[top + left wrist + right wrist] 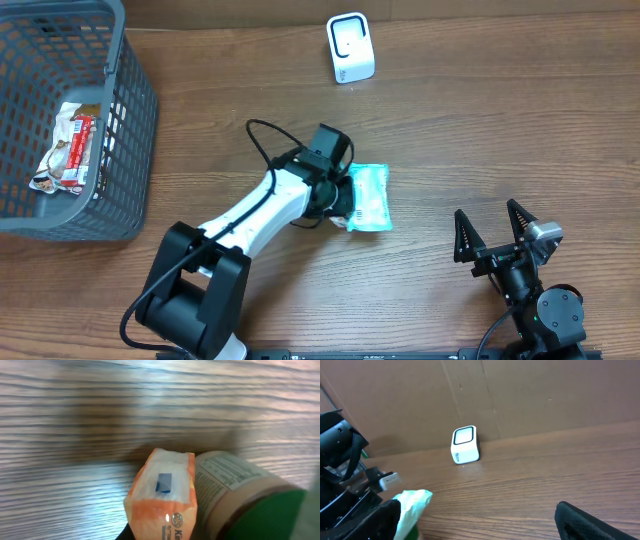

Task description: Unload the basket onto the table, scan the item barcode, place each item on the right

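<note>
Left pincer (350,202) pinches the packet (371,192) over wood-grain table (450,130); right pincer (486,209) spread.

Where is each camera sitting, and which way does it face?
Overhead: above the table, looking down; left hand shut on the packet, right hand open, scanner at the far side.
Left wrist: on the left arm, aimed down at the wood; the packet fills the foreground, hand barely visible.
Right wrist: low, facing across the table to the scanner; own fingers at both lower corners.
Shared: overhead and right wrist both show scanner, packet and left arm.
</note>
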You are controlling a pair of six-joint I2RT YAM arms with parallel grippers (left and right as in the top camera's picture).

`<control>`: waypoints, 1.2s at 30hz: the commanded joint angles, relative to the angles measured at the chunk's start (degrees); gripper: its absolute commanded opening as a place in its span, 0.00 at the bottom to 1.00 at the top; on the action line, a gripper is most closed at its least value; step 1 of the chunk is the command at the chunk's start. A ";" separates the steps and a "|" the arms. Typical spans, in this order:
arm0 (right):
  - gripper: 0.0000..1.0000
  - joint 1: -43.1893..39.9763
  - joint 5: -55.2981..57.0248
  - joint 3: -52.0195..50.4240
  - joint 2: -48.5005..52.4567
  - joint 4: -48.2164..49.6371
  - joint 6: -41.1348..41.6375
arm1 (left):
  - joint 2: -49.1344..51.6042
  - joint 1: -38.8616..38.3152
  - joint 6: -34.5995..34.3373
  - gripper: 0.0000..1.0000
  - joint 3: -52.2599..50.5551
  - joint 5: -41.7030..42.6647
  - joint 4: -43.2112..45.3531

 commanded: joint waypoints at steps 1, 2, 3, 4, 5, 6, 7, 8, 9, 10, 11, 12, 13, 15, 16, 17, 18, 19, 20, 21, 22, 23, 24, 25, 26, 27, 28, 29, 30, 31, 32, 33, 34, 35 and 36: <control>1.00 -0.17 -0.11 -0.57 -0.28 0.24 -0.22 | 0.33 -2.69 -0.52 0.04 0.63 0.63 1.62; 1.00 -0.17 -0.13 -0.57 -0.28 0.24 -0.24 | 0.33 -3.17 -0.63 0.04 0.63 0.63 1.99; 1.00 -0.17 -0.13 -0.57 -0.28 0.24 -0.24 | 0.33 -3.80 -1.16 0.04 0.63 0.66 2.49; 1.00 -0.17 -0.13 -0.57 -0.28 0.24 -0.24 | 0.33 -4.24 -1.51 0.04 0.63 0.66 2.86; 1.00 -0.17 -0.13 -0.57 -0.28 0.24 -0.24 | 0.33 -4.81 -1.90 0.04 0.63 0.63 3.34; 1.00 -0.17 -0.13 -0.57 -0.28 0.24 -0.24 | 0.33 -5.25 -2.23 0.04 0.63 0.63 3.89; 1.00 -0.17 -0.13 -0.57 -0.28 0.24 -0.24 | 0.33 -5.75 -2.23 0.04 0.63 0.66 4.48; 1.00 -0.17 -0.13 -0.57 -0.28 0.24 -0.24 | 0.33 -6.12 -2.25 0.04 0.63 0.63 4.94; 1.00 -0.17 -0.11 -0.57 -0.28 0.24 -0.24 | 0.33 -6.54 -2.25 0.04 0.63 0.52 5.49; 1.00 -0.17 -0.11 -0.57 -0.28 0.24 -0.24 | 0.33 -6.88 -2.25 0.04 0.63 0.44 5.88; 1.00 -0.17 -0.13 -0.57 -0.28 0.24 -0.24 | 0.33 -7.13 -2.25 0.04 0.63 0.04 6.05; 1.00 -0.17 -0.13 -0.57 -0.28 0.24 -0.24 | 0.33 -7.32 -2.27 0.04 0.66 -0.81 6.05; 1.00 -0.17 -0.13 -0.57 -0.28 0.24 -0.24 | 0.33 -7.37 -2.21 0.04 0.66 -1.75 5.92; 1.00 -0.17 -0.13 -0.57 -0.28 0.24 -0.24 | 0.31 -7.30 -2.16 0.04 0.66 -3.32 5.20; 1.00 -0.17 -0.13 -0.57 -0.28 0.24 -0.24 | 0.31 -7.13 -2.14 0.04 0.90 -4.44 4.24; 1.00 -0.17 -0.13 -0.57 -0.28 0.24 -0.24 | 0.31 -6.91 -2.12 0.04 1.33 -5.86 2.89; 1.00 -0.17 -0.13 -0.57 -0.28 0.24 -0.24 | 0.28 -6.62 -1.77 0.04 2.01 -7.56 1.22; 1.00 -0.17 -0.13 -0.57 -0.28 0.24 -0.24 | 0.28 -6.47 -1.46 0.04 2.73 -8.98 -0.31; 1.00 -0.17 -0.13 -0.57 -0.28 0.24 -0.24 | 0.28 -6.36 -1.01 0.04 3.69 -10.93 -2.08; 1.00 -0.17 -0.11 -0.57 -0.28 0.24 -0.24 | 0.28 -6.38 -0.68 0.04 4.63 -13.00 -3.69; 1.00 -0.17 -0.13 -0.57 -0.28 0.24 -0.24 | 0.28 -6.38 -0.63 0.04 5.42 -14.71 -5.05; 1.00 -0.17 -0.13 -0.57 -0.28 0.24 -0.22 | 0.28 -6.38 -0.63 0.04 6.16 -16.61 -6.29; 1.00 -0.17 -0.13 -0.57 -0.28 0.24 -0.24 | 0.28 -6.43 -0.63 0.04 6.56 -18.21 -7.02; 1.00 -0.17 -0.11 -0.57 -0.28 0.24 -0.24 | 0.31 -6.56 -0.63 0.04 6.67 -19.56 -7.32; 1.00 -0.17 -0.13 -0.57 -0.28 0.24 -0.24 | 0.31 -6.60 -0.63 0.04 6.64 -20.81 -7.54; 1.00 -0.17 -0.13 -0.57 -0.28 0.24 -0.24 | 0.35 -6.60 -0.66 0.04 6.62 -21.81 -7.80; 1.00 -0.17 -0.13 -0.57 -0.28 0.24 -0.24 | 0.57 -6.60 -0.66 0.04 6.58 -22.40 -7.96; 1.00 -0.17 -0.13 -0.57 -0.28 0.24 -0.24 | 0.63 -6.60 -0.66 0.05 6.56 -22.56 -8.02; 1.00 -0.17 -0.13 -0.57 -0.28 0.24 -0.22 | 0.85 -6.60 -0.66 0.05 6.45 -22.58 -8.00; 1.00 -0.17 -0.13 -0.57 -0.28 0.24 -0.24 | 1.11 -6.60 -0.66 0.05 6.43 -22.56 -8.02; 1.00 -0.17 -0.13 -0.57 -0.28 0.24 -0.24 | 1.53 -6.60 -0.66 0.06 6.43 -22.56 -8.00; 1.00 -0.17 -0.13 -0.57 -0.28 0.24 -0.24 | 2.12 -6.60 -0.66 0.07 6.43 -22.56 -7.98; 1.00 -0.17 -0.13 -0.57 -0.28 0.24 -0.24 | 2.56 -6.60 -0.66 0.08 6.43 -22.53 -7.91; 1.00 -0.17 -0.11 -0.57 -0.28 0.24 -0.24 | 2.91 -6.60 -0.66 0.09 6.43 -22.51 -7.91; 1.00 -0.17 -0.13 -0.57 -0.28 0.24 -0.24 | 2.97 -6.60 -0.63 0.11 6.45 -22.51 -7.91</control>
